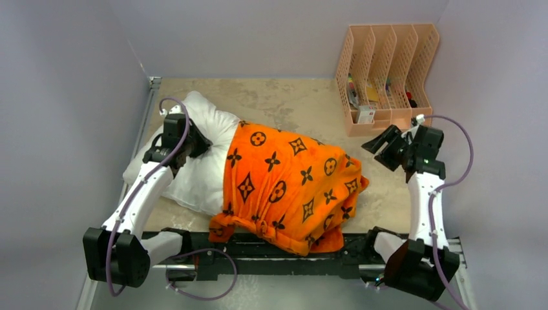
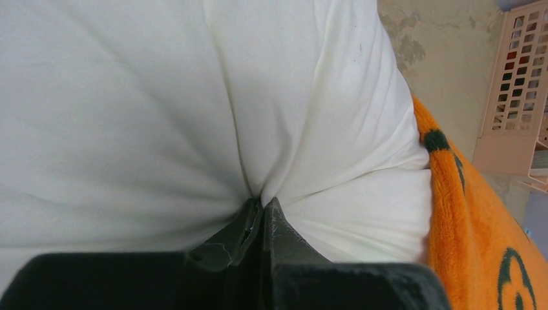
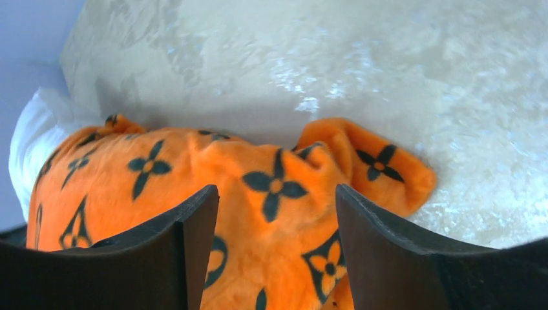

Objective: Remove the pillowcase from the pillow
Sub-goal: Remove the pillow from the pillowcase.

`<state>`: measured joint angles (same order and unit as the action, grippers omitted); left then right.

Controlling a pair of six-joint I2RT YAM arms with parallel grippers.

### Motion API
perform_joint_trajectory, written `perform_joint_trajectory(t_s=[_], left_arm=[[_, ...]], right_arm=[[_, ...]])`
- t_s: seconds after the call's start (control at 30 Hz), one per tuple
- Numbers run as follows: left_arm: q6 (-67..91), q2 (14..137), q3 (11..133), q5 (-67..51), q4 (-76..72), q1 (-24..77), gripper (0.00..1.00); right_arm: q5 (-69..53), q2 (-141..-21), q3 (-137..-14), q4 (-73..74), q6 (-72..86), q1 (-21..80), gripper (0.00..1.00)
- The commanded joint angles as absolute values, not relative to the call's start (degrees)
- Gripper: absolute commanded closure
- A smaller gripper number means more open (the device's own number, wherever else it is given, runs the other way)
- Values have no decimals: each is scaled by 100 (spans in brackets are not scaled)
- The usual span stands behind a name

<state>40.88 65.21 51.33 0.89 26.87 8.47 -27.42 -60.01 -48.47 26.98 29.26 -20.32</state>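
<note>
The white pillow [image 1: 197,177] lies slantwise on the table, its left end bare. The orange pillowcase [image 1: 291,184] with black motifs covers its right part, down to the near edge. My left gripper [image 1: 194,145] is shut on a pinch of the pillow's white fabric [image 2: 161,97], which puckers at the fingertips [image 2: 274,210]; the pillowcase's edge [image 2: 478,219] shows to the right. My right gripper [image 1: 378,145] hangs open just right of the pillowcase's far end, apart from it. In the right wrist view the pillowcase [image 3: 271,213] fills the space beyond the open fingers [image 3: 194,219], with a strip of pillow [image 3: 29,139] at left.
A peach plastic file rack [image 1: 388,71] holding small items stands at the back right, close behind my right gripper; it also shows in the left wrist view [image 2: 517,97]. Grey walls close in the table on three sides. Bare tabletop [image 1: 291,103] lies behind the pillow.
</note>
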Motion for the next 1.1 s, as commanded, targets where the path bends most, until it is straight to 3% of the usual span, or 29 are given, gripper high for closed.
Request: perform_joint_trajectory(t_s=[0.0, 0.17, 0.2, 0.33, 0.43, 0.5, 0.53, 0.6, 0.83, 1.0, 1.03, 1.07], left_arm=[[3630, 6637, 4764, 958, 4114, 659, 100], [3625, 6643, 4758, 928, 4090, 659, 100], [3616, 6638, 4761, 917, 4088, 660, 100], [3612, 6601, 4741, 903, 4063, 668, 100], [3640, 6600, 4739, 953, 4090, 676, 100], [3666, 6628, 4745, 1021, 4109, 702, 100], [3670, 6650, 4734, 1020, 4111, 722, 100], [3696, 6722, 4751, 1106, 4152, 782, 100], [3744, 7002, 4792, 1274, 4223, 853, 100], [3738, 6874, 4771, 1223, 4167, 853, 100], [3708, 6847, 4768, 1165, 4145, 853, 100], [3706, 6814, 4765, 1145, 4134, 853, 100]], right_arm=[[-2722, -5752, -5346, 2920, 2671, -1281, 29], [-2445, -6227, -5571, 2418, 3363, 466, 23], [-2302, -6356, -5615, 2322, 3503, 909, 19], [-1510, -7143, -5893, 2037, 3798, 2159, 17], [-822, -7865, -6030, 2351, 3784, 2508, 27], [228, -7701, -5465, 2336, 4167, 2471, 59], [595, -7495, -5013, 2053, 4306, 2294, 68], [-165, -7089, -4170, 1591, 4311, 1265, 98], [-441, -6419, -3913, 2031, 3201, -1010, 100], [-1245, -6424, -4727, 2384, 2651, -1412, 100], [-1699, -6360, -4901, 2401, 2609, -1362, 97], [-2364, -6221, -5053, 2398, 2665, -1277, 88]])
